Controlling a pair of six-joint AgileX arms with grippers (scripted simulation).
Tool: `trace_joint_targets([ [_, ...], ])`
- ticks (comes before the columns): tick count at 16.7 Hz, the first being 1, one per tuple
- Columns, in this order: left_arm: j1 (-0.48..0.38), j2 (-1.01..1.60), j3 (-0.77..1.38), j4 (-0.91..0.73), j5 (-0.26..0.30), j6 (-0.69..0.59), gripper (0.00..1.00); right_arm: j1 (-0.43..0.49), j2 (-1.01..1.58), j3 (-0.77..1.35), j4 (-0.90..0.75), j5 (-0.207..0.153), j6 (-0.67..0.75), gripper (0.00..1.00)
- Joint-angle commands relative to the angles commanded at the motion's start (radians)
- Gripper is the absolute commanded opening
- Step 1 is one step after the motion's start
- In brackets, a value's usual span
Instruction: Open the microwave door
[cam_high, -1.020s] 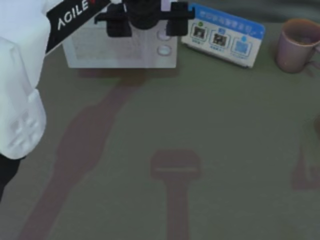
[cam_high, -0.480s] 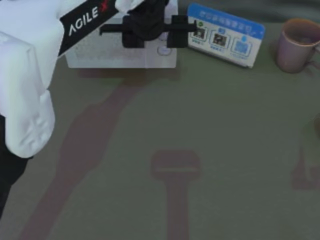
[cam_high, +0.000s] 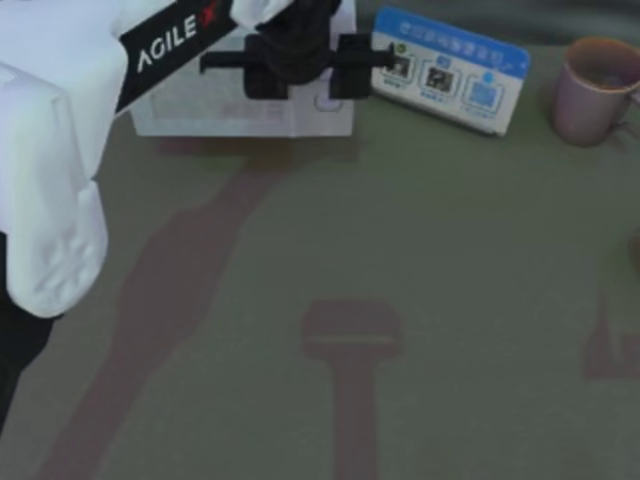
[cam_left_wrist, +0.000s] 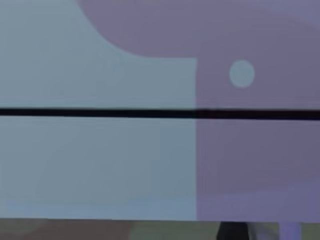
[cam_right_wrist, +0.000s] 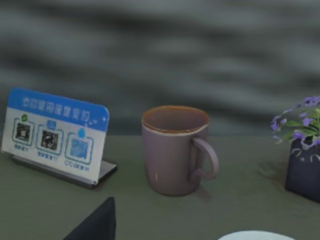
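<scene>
White microwave (cam_high: 240, 105) sits at 11 o'clock on my table (cam_high: 400, 250); left gripper (cam_high: 290, 65) hangs over the microwave door (cam_high: 215, 115), jaws partly open, empty. Right arm unseen.

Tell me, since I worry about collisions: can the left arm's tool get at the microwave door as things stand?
Probably yes. The left tool already hangs right at the microwave door, near its edge by the knob panel, with nothing between them; the sign card and mug sit off to the right.
</scene>
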Motion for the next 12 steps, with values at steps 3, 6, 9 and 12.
trace_joint_targets([
  [3,0.006,-0.068,-0.102,0.043,-0.017,-0.007,0.00,0.000,0.000,0.000,0.000,0.000,0.000,1.00],
  [6,0.006,-0.121,-0.175,0.079,-0.029,-0.015,0.00,0.000,0.000,0.000,0.000,0.000,0.000,1.00],
  [9,0.007,-0.124,-0.179,0.081,-0.030,-0.015,0.00,0.000,0.000,0.000,0.000,0.000,0.000,1.00],
  [12,0.007,-0.124,-0.179,0.081,-0.030,-0.015,0.00,0.000,0.000,0.000,0.000,0.000,0.000,1.00],
])
